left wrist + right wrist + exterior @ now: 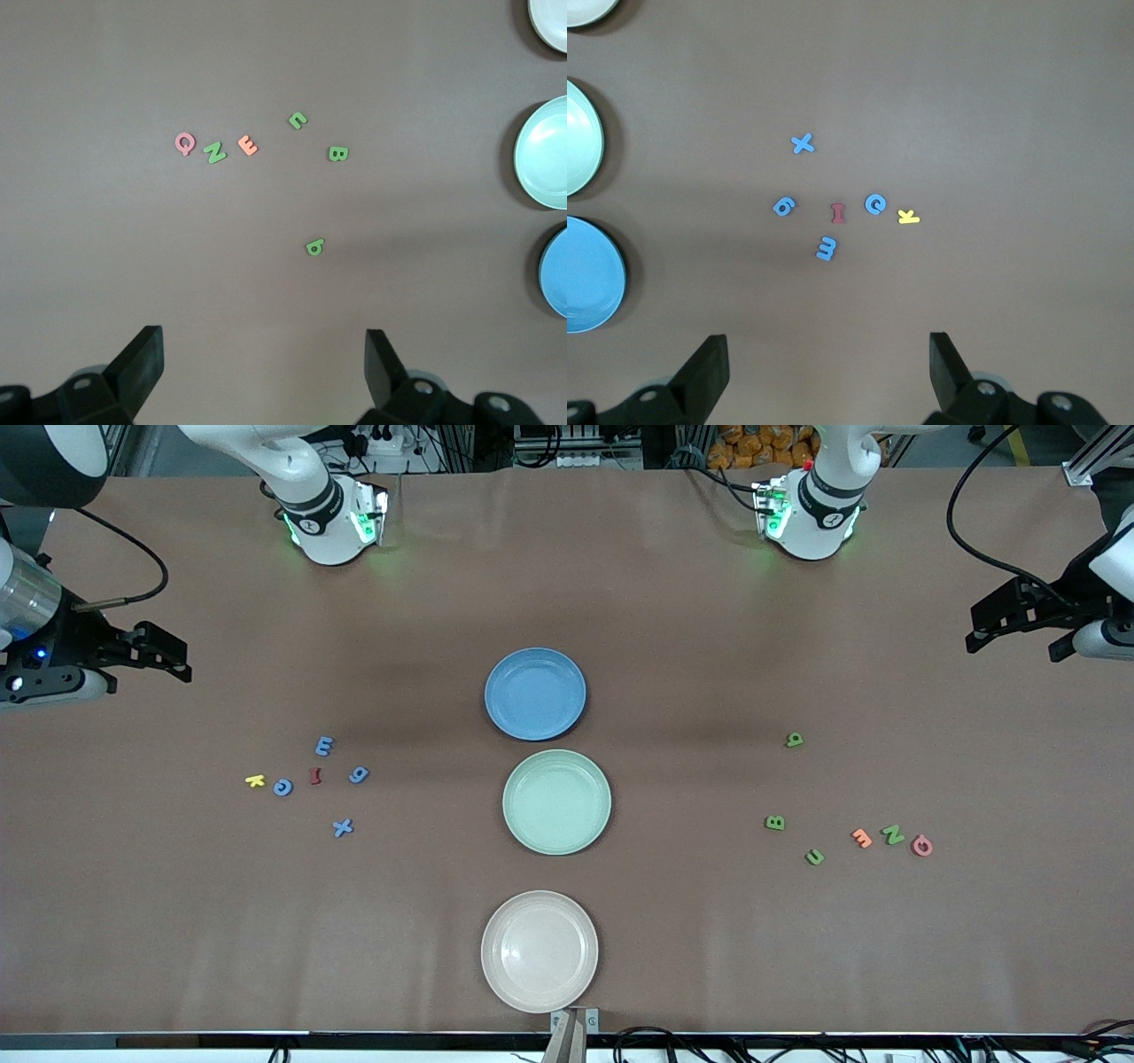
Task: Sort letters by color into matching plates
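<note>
Three round matte plates sit in a single file down the middle of the brown surface (673, 584): the blue plate (535, 693) farthest from the front camera, the pale green plate (556, 802) next, the cream-beige plate (539, 950) nearest. All three hold nothing.

Toward the right arm's end lie four blue foam letters (343, 828) flat on the surface, loosely ringed around a dark red letter (315, 776), with a yellow letter (255, 781) at the outer edge of the cluster. Toward the left arm's end, four green foam letters (775, 823) are scattered more widely (one well apart, farther from the camera), mixed with an orange letter (861, 837) and a pink letter (922, 845).

The left hand (1010, 624) waits over bare surface at its end, fingers spread wide and holding nothing. The right hand (164, 657) waits likewise at its end, fingers apart and empty.
</note>
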Robot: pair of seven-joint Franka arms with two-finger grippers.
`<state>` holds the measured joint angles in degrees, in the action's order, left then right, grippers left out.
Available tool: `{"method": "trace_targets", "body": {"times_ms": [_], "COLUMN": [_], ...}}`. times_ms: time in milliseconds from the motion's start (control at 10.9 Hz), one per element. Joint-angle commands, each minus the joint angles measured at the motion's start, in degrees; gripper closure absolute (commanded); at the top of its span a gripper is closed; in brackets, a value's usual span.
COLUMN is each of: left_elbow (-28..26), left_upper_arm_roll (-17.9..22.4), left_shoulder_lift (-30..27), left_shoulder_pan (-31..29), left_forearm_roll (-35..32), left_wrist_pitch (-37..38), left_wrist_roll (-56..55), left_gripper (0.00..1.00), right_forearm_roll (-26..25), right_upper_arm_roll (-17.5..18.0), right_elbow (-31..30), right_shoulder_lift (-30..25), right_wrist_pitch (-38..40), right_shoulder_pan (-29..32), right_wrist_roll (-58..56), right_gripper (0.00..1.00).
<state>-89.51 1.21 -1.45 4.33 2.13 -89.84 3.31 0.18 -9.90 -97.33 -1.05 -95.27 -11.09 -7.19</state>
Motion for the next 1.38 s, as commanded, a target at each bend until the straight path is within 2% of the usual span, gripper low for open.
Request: {"method": "trace_targets", "body": {"times_ms": [0, 92, 183, 275, 550, 917, 1101, 1284], "left_elbow": [-3.10, -10.35, -19.82, -24.00, -24.57, -24.04, -23.17, -19.75], "left_upper_arm_roll": [-0.07, -0.16, -0.07, -0.07, -0.33, -3.67, -3.68, -3.76], "left_shoulder_lift": [-2.14, -7.11, -13.34, -16.01, -14.90, -9.55, -3.33, 3.71], "left_shoulder_pan": [-0.46, -0.38, -0.38, -0.46, 0.15, 0.24, 0.41, 0.59], "left_forearm_roll": [1.29, 1.12, 1.21, 1.03, 0.42, -3.01, -3.01, -3.01], "left_wrist_pitch": [-1.98, -7.49, -14.76, -17.45, -16.86, -15.89, -16.94, -17.30], "left_wrist_roll": [0.99, 1.26, 1.26, 1.26, 1.53, 1.00, -1.01, -1.55], "left_gripper": [0.00, 0.00, 0.00, 0.00, 0.00, 0.00, 0.00, 0.00], "right_forearm_roll": [0.00, 0.34, 0.17, -0.18, 0.52, 0.61, 0.61, 0.61], "right_upper_arm_roll": [0.23, 0.06, 0.06, 0.06, 0.06, -0.03, -0.03, -0.03], "right_elbow": [5.18, 9.92, 12.75, 13.04, 12.52, 10.33, 10.23, 6.65], "right_shoulder_lift": [-0.61, -0.18, 0.17, 0.26, 0.00, 0.26, 3.06, 5.43], "right_wrist_pitch": [2.26, 5.50, 7.88, 8.16, 8.26, 4.83, 5.53, 2.74], "right_shoulder_pan": [-1.64, -1.57, -1.66, -1.74, -1.48, -0.96, -0.87, -1.30], "right_wrist_roll": [0.86, 0.69, 0.77, 0.95, 3.13, 6.66, 6.05, 5.96], "right_gripper": [0.00, 0.00, 0.00, 0.00, 0.00, 0.00, 0.00, 0.00]}}
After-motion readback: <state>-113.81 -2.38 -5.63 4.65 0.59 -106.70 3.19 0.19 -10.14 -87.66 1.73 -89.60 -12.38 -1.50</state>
